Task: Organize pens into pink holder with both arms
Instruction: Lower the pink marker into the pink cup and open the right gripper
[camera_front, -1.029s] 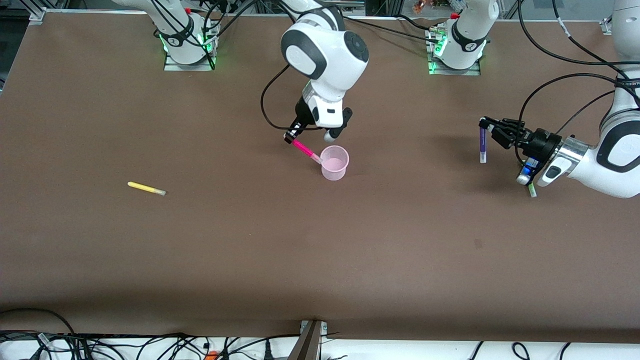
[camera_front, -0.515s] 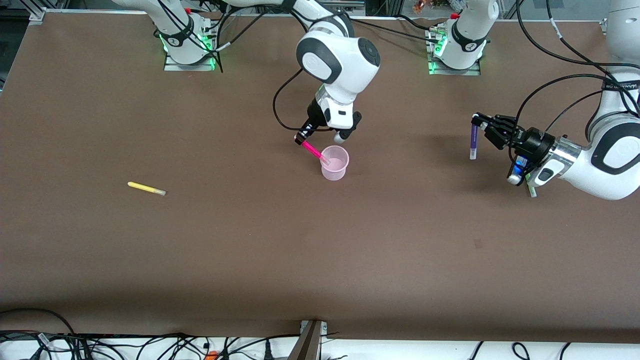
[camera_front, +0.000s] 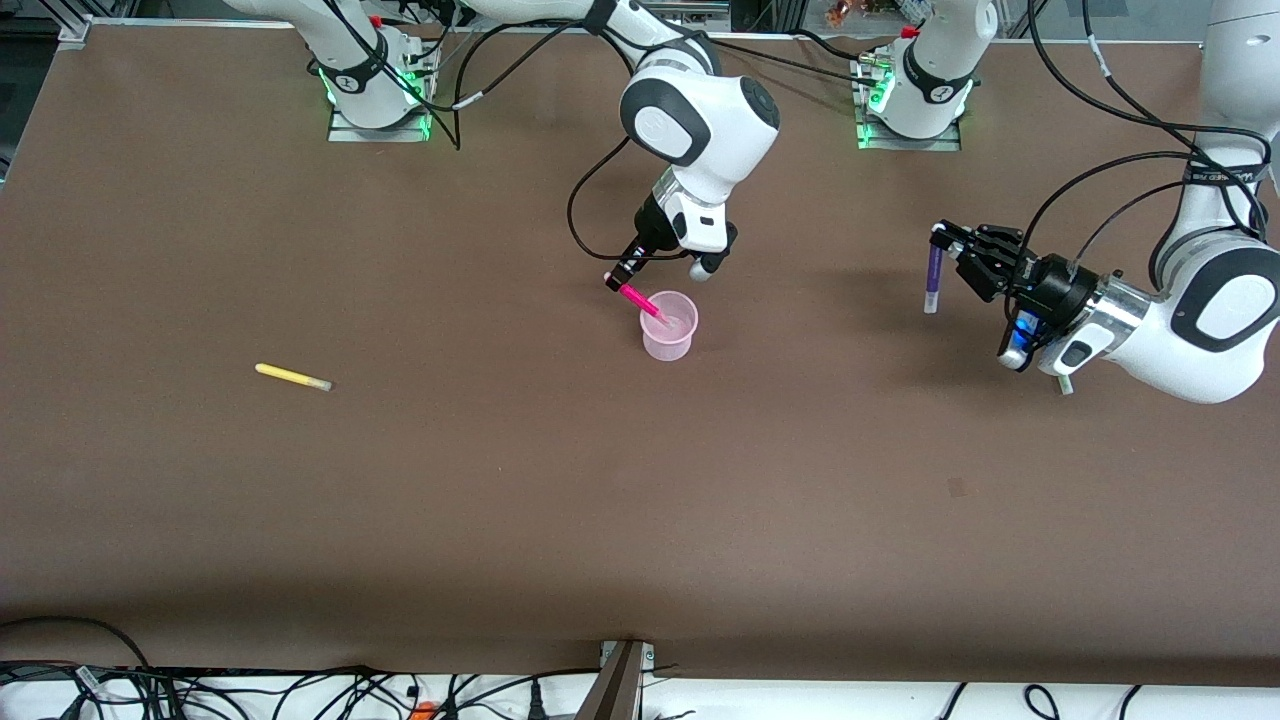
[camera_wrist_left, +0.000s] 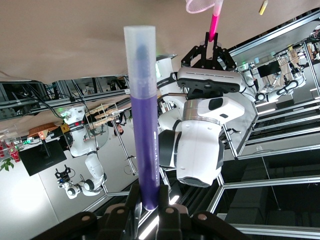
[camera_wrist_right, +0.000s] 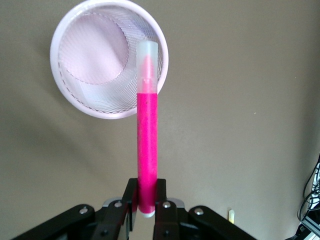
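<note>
At centre of the front view, slightly above the middle, the right gripper (camera_front: 620, 284) hung over the pink holder (camera_front: 669, 326), jaws clamped on the magenta pen (camera_front: 641, 302). That pen slanted down with its pale end just at or inside the holder's rim. At right of the frame, the left gripper (camera_front: 938, 238) hung over bare table (camera_front: 640, 520), jaws closed on the upper end of the purple pen (camera_front: 933, 280), which hung about vertical. The yellow pen (camera_front: 292, 377) lay flat at centre left, well apart from the holder. A green pen (camera_front: 1066, 383) showed only as a sliver on the table under the left wrist.

Left wrist view: purple pen (camera_wrist_left: 144, 115) filled the centre, gripped at its dark end, pale end free. Holder (camera_wrist_left: 201, 5) and magenta pen (camera_wrist_left: 214, 23) showed small at top.

Right wrist view: magenta pen (camera_wrist_right: 147, 130) ran up the centre, pinched at its base, its pale tip overlapping the holder's rim (camera_wrist_right: 125, 111). The holder's wall looked like fine mesh.

Judgement: the pens looked light, stiff and smooth, so likely to swivel in an end grip; a hold nearer mid-barrel should steady them. The holder looked light enough to tip if a pen pushed its rim.
</note>
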